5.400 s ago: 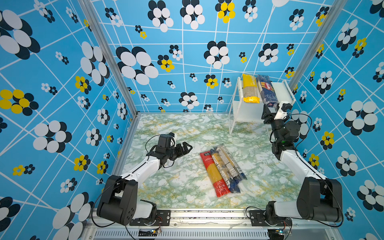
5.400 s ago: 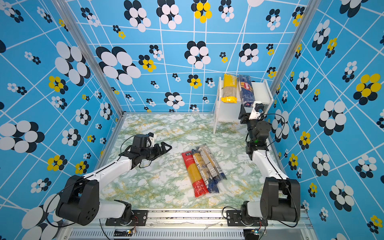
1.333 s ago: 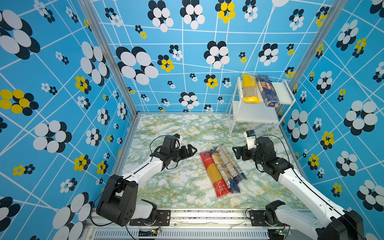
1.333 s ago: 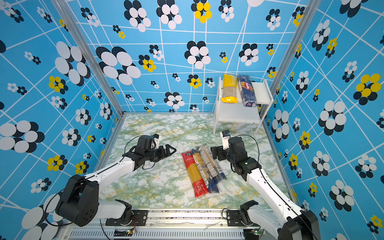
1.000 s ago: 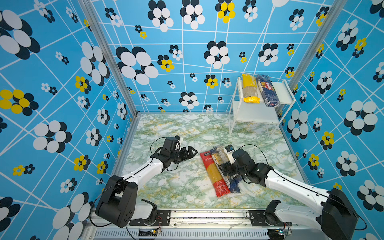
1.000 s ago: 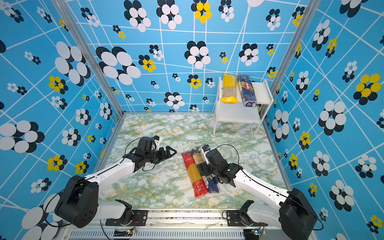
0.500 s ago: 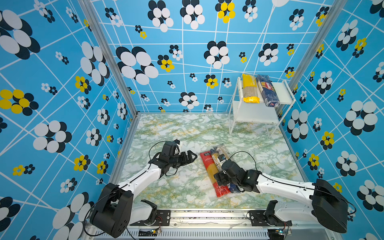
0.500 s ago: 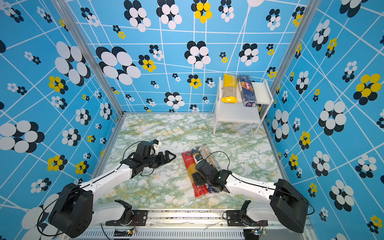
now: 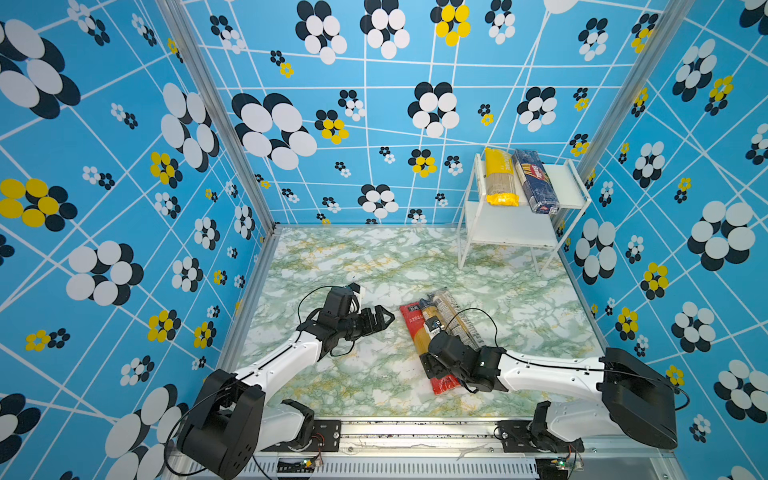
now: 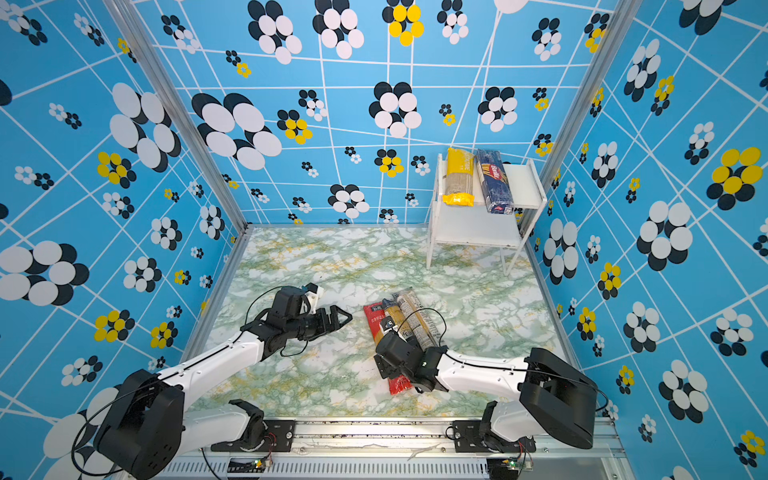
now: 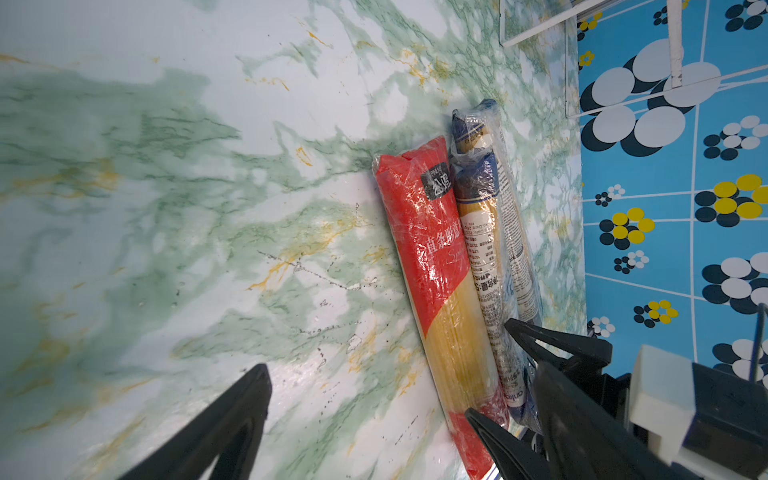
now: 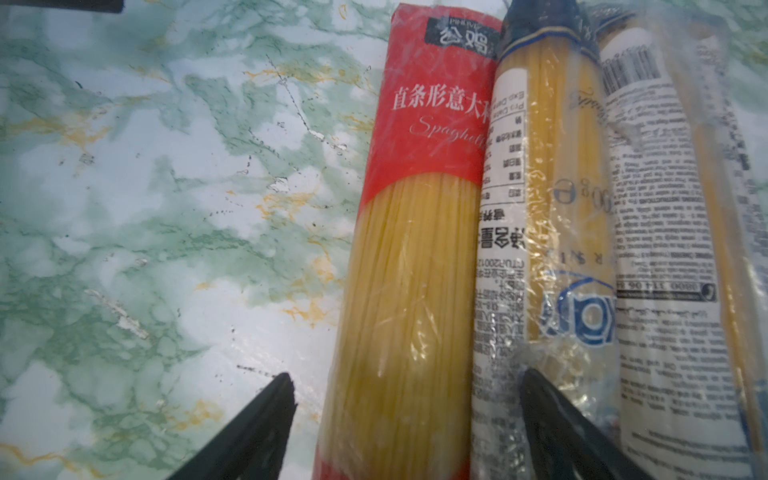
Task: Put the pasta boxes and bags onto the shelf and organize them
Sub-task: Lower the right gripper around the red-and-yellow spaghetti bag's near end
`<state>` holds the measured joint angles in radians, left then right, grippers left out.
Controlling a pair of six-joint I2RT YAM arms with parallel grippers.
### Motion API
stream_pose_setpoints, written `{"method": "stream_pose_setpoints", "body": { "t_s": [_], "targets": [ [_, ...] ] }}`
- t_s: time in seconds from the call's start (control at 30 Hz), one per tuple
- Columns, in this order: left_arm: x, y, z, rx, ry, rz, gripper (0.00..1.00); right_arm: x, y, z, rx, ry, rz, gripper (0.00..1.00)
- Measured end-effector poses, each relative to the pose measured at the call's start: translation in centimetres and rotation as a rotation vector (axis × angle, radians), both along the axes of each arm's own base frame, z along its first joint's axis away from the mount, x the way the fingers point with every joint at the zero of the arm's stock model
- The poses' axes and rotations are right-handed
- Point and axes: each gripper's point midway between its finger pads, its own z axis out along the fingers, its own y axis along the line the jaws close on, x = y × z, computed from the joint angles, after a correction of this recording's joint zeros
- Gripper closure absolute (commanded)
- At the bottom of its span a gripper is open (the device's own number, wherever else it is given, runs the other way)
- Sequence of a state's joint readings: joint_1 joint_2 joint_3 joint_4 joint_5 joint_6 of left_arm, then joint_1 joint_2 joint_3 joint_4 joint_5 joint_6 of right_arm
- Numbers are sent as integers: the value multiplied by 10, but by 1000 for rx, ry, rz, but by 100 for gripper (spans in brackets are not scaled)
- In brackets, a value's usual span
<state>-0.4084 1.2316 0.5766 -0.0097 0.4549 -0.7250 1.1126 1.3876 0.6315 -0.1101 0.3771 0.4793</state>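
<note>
R fingers [image 12: 262,428] spread wide astride the red pack [image 12: 415,270], nothing clamped yet, prob. to pinch it off the desk [image 9: 374,257] w/o dragging the clear packs [image 12: 561,208] touching it, bound for the shelf [image 9: 511,232] where yellow pack [image 9: 500,178] & Barilla pack [image 9: 534,183] lie up top; L fingers [image 11: 232,424] open, idle nearby.

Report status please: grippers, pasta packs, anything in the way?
Left gripper open, empty. Right gripper open over red pack. Yellow pack, blue pack on shelf; three on table. Path clear.
</note>
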Motion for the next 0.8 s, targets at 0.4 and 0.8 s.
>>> {"method": "stream_pose_setpoints", "body": {
  "t_s": [0.4,0.8],
  "targets": [
    [-8,4,-3,1,2,1,1,-28,3,-2,-36,35,-7,10],
    [-9,4,-4,-2,7,5,1,-30,-7,-12,-22,71,-99,8]
  ]
}}
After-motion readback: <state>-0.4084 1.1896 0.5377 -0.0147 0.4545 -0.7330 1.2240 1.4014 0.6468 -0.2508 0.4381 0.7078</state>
